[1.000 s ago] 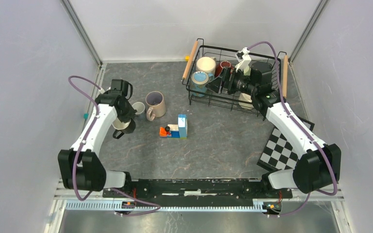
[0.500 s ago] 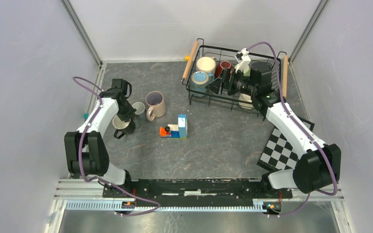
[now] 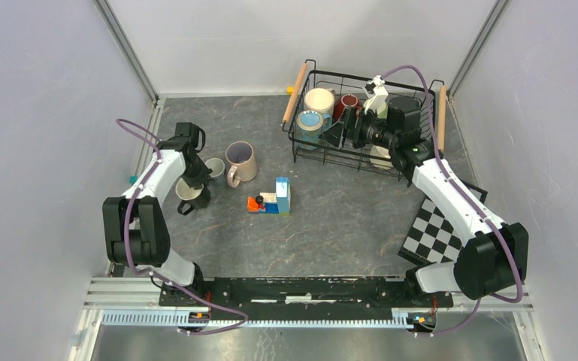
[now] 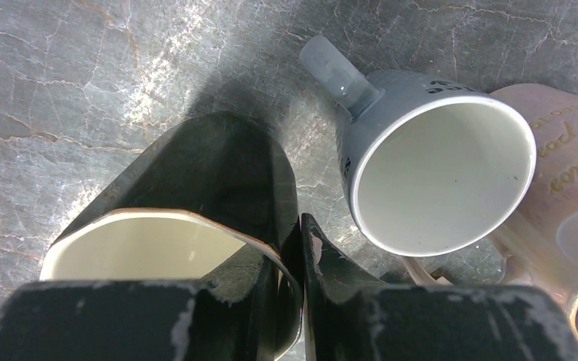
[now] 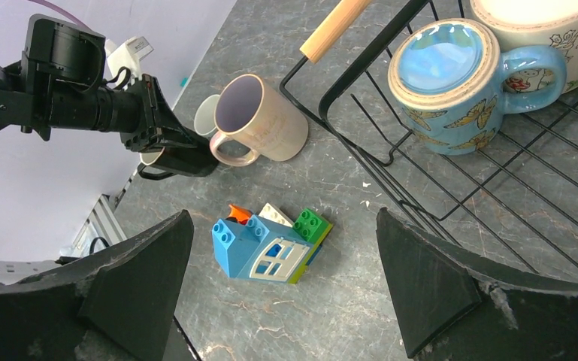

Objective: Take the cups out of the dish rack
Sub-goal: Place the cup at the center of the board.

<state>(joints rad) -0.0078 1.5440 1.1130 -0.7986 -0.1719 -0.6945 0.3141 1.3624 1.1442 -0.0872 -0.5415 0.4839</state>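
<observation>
Standing folded tight at the elbow, left arm (image 3: 158, 174) points down, left jaws clamped on the rim of the glossy black, cream-lined ceramic mug (image 4: 218, 173) on the grey marbled bench (image 3: 346, 218); right arm (image 3: 443, 188) reaches over the black wire dish rack (image 3: 346, 74), right jaws spread wide, empty.

One dish rack (image 3: 329, 154) holds five visible cups: cream cup (image 3: 319, 100), blue cup (image 5: 451, 83), dark red cup (image 3: 348, 101), pale green cup, off-white cup. Left of it, three more: black cup (image 4: 218, 173), grey cup (image 4: 436, 180), pink-beige cup (image 5: 259, 116). One toy block cluster (image 5: 267, 248).
</observation>
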